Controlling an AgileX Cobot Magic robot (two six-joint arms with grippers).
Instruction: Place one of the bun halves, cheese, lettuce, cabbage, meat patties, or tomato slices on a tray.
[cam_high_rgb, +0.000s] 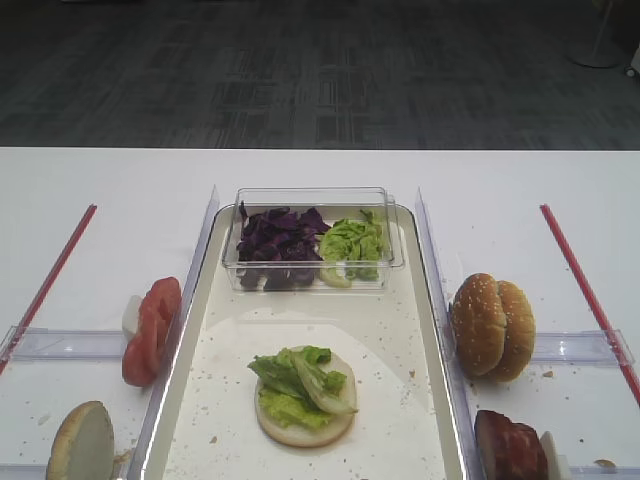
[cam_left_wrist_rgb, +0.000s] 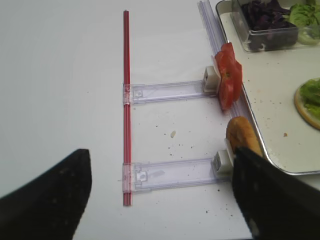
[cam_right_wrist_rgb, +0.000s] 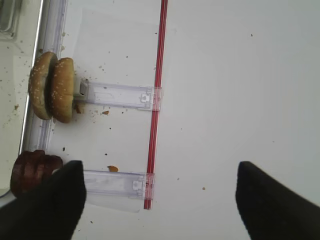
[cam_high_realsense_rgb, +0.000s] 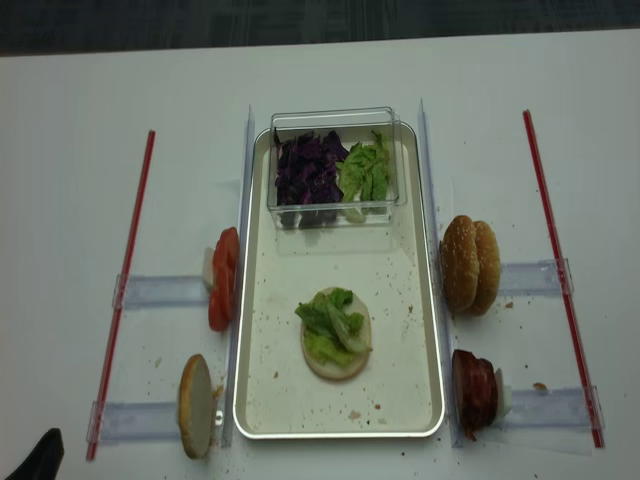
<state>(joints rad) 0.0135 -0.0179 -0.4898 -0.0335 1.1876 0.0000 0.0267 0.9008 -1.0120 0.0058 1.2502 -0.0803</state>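
The tray (cam_high_rgb: 400, 325) holds a pale bun half (cam_high_rgb: 305, 425) topped with lettuce (cam_high_rgb: 300, 380). A clear tub at its far end holds purple cabbage (cam_high_rgb: 280, 238) and more lettuce (cam_high_rgb: 352, 243). Tomato slices (cam_high_rgb: 150, 330) and a flat bun half (cam_high_rgb: 80, 442) stand left of the tray. Sesame bun halves (cam_high_rgb: 490, 325) and meat patties (cam_high_rgb: 510, 447) stand to its right. No cheese shows. My left gripper (cam_left_wrist_rgb: 160, 200) hangs open over the left table, its right finger (cam_left_wrist_rgb: 272, 200) beside the flat bun half (cam_left_wrist_rgb: 242, 135). My right gripper (cam_right_wrist_rgb: 160, 200) is open and empty, right of the patties (cam_right_wrist_rgb: 32, 170).
Clear plastic holders (cam_left_wrist_rgb: 170, 175) and red rods (cam_left_wrist_rgb: 126, 100) lie on the white table on both sides of the tray. Upright clear strips (cam_high_rgb: 432, 270) line the tray's long edges. Crumbs dot the tray floor and the table.
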